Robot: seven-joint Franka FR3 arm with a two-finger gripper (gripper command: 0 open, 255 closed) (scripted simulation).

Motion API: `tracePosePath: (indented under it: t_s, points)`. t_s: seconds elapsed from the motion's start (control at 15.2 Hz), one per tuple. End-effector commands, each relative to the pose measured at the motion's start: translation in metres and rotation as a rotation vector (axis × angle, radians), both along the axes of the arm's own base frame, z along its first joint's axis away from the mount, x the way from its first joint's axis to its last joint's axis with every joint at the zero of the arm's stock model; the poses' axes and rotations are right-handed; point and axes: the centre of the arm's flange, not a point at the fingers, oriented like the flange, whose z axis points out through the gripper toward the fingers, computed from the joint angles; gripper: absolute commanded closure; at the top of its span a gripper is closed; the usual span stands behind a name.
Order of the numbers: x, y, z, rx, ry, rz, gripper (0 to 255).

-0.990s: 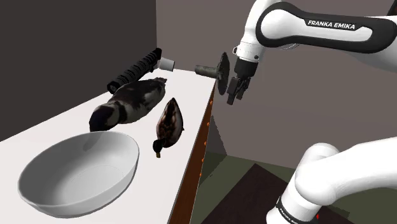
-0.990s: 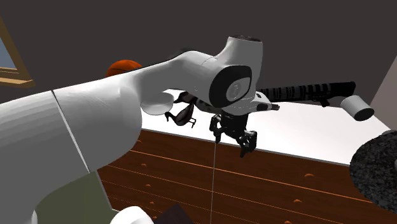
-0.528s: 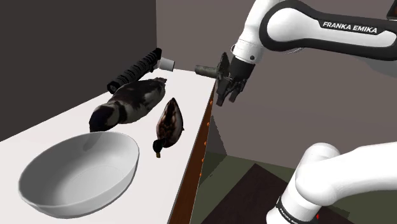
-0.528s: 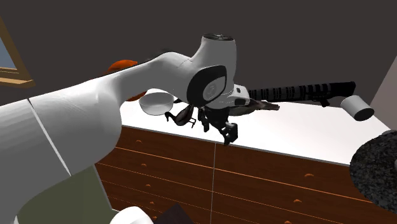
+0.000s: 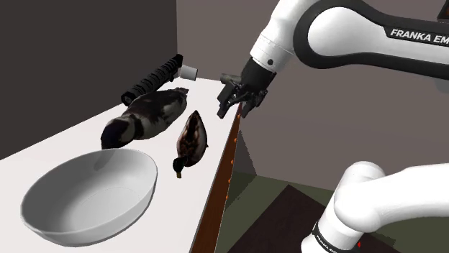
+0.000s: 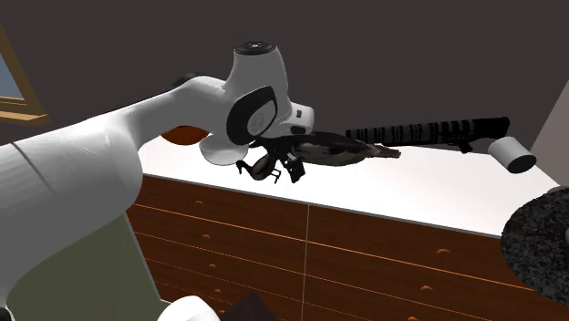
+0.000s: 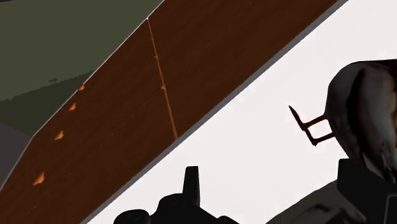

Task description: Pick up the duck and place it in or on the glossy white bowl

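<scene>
Well, nothing is done yet: my gripper hovers by the dresser edge, jaws apart, empty. The small brown duck lies on top, just beside the white bowl; grasping and placing are left.

**Arm reaching out, black gripper tipped down with fingers apart**

The white arm rises from its lower links, bends over at a dark joint and runs out level to the hand. Just behind the hand, the white wrist angles downward. The gripper hangs below it, slanted rather than plumb. Its two black fingers stand apart with a clear gap and nothing clasped between them. In the second exterior view the gripper sits tucked under the rounded wrist housing, with the thick forearm trailing behind it.
</scene>
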Motion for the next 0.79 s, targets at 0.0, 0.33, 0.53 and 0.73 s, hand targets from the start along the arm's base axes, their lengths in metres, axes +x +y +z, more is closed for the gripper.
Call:
tracePosePath:
  t_s: [0.0,0.33,0.53,0.73]
  points:
    - [-0.003,0.022,0.005,0.028,-0.040,-0.044,0]
    - [-0.004,0.081,0.019,0.090,-0.137,-0.146,0]
    - [0.002,0.090,0.012,0.098,-0.149,-0.159,0]
    - [0.010,0.093,-0.001,0.098,-0.149,-0.159,0]
